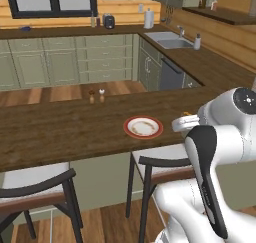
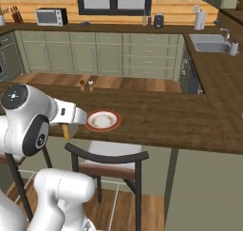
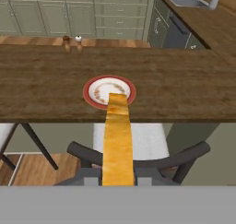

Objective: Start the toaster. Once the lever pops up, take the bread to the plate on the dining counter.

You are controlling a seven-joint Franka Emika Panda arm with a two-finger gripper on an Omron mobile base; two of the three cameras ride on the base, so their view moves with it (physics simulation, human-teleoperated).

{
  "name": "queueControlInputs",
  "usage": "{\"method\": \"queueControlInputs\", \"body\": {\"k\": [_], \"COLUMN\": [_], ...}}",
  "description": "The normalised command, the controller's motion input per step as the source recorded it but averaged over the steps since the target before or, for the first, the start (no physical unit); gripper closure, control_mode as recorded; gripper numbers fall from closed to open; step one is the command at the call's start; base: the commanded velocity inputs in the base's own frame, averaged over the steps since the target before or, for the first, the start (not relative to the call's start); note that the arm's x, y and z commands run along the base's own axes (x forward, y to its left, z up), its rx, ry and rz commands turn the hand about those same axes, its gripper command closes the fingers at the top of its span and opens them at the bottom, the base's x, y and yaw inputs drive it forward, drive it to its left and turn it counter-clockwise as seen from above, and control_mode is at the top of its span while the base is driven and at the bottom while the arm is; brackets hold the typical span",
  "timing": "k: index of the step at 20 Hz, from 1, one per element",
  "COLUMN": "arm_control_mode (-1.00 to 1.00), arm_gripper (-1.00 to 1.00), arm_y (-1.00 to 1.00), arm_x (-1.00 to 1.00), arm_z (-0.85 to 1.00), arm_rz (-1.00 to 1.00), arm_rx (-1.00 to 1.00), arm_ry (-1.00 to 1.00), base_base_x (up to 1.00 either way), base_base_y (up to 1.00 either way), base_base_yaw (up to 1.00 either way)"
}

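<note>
Gripper [image 3: 118, 180] clamped on the bread [image 3: 117, 140], slice edge-on between its fingers, held over a stool at the near edge of the dining counter [image 3: 184, 89], short of the plate [image 3: 109, 91].

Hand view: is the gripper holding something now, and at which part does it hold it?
Yes. The gripper holds the bread by its near edge, edge-on between the fingers; the far edge points toward the plate.

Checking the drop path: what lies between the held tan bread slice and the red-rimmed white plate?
Nothing but bare dark wood counter edge, per the hand view; bread nears plate.
</note>
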Motion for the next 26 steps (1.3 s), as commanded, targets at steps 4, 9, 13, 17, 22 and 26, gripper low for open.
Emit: {"method": "queueControlInputs", "body": {"k": [4, 9, 13, 17, 22, 26], "arm_control_mode": [1.00, -1.00, -1.00, -1.00, -1.00, -1.00], "arm_gripper": [1.00, 1.00, 1.00, 1.00, 1.00, 1.00], "arm_y": [0.00, 0.12, 0.25, 0.08, 0.00, 0.02], "arm_x": [0.00, 0.38, 0.99, 1.00, 1.00, 1.00], "arm_z": [0.00, 0.00, -0.02, -0.01, -0.21, -0.47], "arm_rz": [0.00, 0.05, 0.10, 0.08, 0.06, 0.08], "arm_rx": [0.00, 0.00, 0.00, 0.10, 0.14, 0.08], "arm_ry": [0.00, 0.00, -0.01, 0.05, 0.20, 0.28], "base_base_x": [0.40, 0.09, 0.00, 0.00, 0.00, 0.00], "base_base_y": [0.25, 0.00, 0.00, 0.00, 0.00, 0.00], "base_base_yaw": [0.00, 0.00, 0.00, 0.00, 0.00, 0.00]}}
